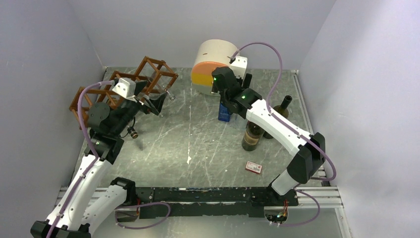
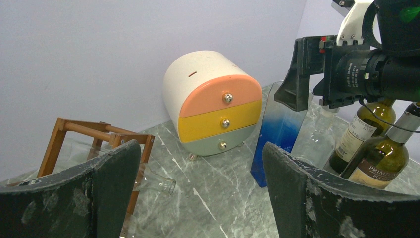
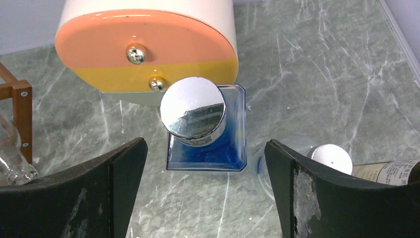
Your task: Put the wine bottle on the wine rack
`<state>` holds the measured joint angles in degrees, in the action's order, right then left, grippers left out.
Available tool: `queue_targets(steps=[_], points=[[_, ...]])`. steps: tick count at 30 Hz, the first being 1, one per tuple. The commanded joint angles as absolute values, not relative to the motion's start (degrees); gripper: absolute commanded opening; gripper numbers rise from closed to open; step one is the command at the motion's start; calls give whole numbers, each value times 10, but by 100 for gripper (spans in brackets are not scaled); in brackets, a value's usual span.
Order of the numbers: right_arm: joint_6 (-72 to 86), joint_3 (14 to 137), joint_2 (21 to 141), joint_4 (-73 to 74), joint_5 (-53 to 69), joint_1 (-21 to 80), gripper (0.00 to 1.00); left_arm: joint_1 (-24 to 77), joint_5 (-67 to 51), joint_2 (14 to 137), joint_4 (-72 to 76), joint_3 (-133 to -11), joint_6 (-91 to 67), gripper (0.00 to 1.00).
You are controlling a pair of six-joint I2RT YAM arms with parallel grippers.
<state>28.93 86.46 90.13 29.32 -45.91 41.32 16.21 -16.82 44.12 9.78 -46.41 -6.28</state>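
The wine rack [image 1: 148, 74], a reddish-brown stick lattice, stands at the back left; a clear glass bottle [image 2: 153, 184] lies in it with its neck poking out. Two dark green wine bottles [image 1: 253, 136] [image 1: 278, 110] stand upright on the right, seen in the left wrist view with labels [image 2: 384, 161] [image 2: 357, 135]. My left gripper [image 1: 154, 101] is open beside the rack [image 2: 94, 133], holding nothing. My right gripper [image 3: 205, 198] is open above a blue square bottle [image 3: 229, 148] with a silver cap [image 3: 193, 111]; nothing is between its fingers.
A round cream-and-orange drawer cabinet [image 1: 215, 67] stands at the back centre. A clear bottle with a white cap [image 3: 332, 156] stands beside the blue one. A small red box [image 1: 253, 167] lies near the front right. Grey walls close three sides.
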Motion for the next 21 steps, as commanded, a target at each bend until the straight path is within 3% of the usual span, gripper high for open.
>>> queue_targets(steps=[1, 12, 19, 21], points=[[299, 840, 893, 256, -462, 408, 88, 157, -181, 453, 122, -461, -72, 97], [280, 822, 903, 248, -425, 385, 73, 158, -158, 485, 105, -470, -68, 97], [254, 833, 924, 249, -369, 384, 56, 158, -156, 494, 105, -469, -67, 97], [240, 836, 924, 253, -361, 384, 55, 158, -158, 497, 104, -469, -65, 97]])
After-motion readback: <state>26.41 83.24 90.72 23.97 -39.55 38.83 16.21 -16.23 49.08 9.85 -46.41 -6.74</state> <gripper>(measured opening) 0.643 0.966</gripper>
